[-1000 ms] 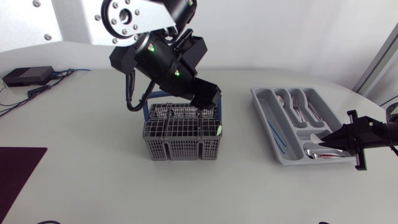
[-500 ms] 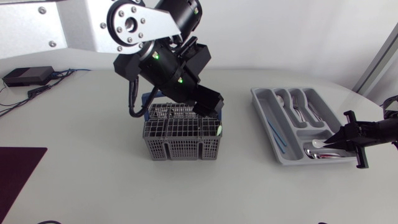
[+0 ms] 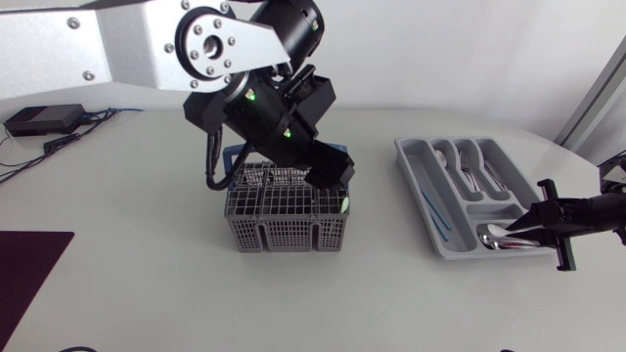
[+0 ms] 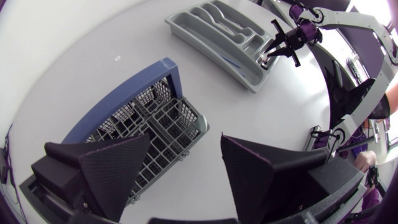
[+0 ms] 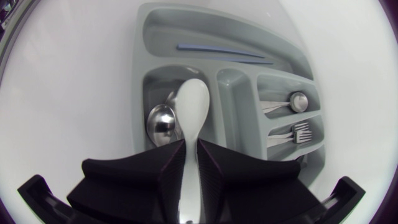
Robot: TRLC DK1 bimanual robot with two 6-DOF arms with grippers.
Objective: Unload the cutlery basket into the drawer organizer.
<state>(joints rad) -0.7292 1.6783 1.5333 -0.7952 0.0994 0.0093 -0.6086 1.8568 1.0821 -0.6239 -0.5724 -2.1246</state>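
White table [image 3: 117,293], bare wall behind. White spoon [image 5: 191,109] hangs over the end compartment of the grey drawer organizer [image 5: 140,37], bowl forward, just above a metal spoon [image 5: 160,123] already lying there. Right gripper [image 5: 190,149] is clamped on its handle from both sides. Spoon looks light, stiff and smooth, probably plastic or ceramic, so likely slippery. The mid-handle hold seems sound, and a low release would spare it a knock. Two thin blue sticks lie in the long slot. Well apart, the left gripper [image 4: 186,138] hovers over the cutlery basket [image 3: 284,235], fingers spread, holding nothing. Basket contents: cannot tell.
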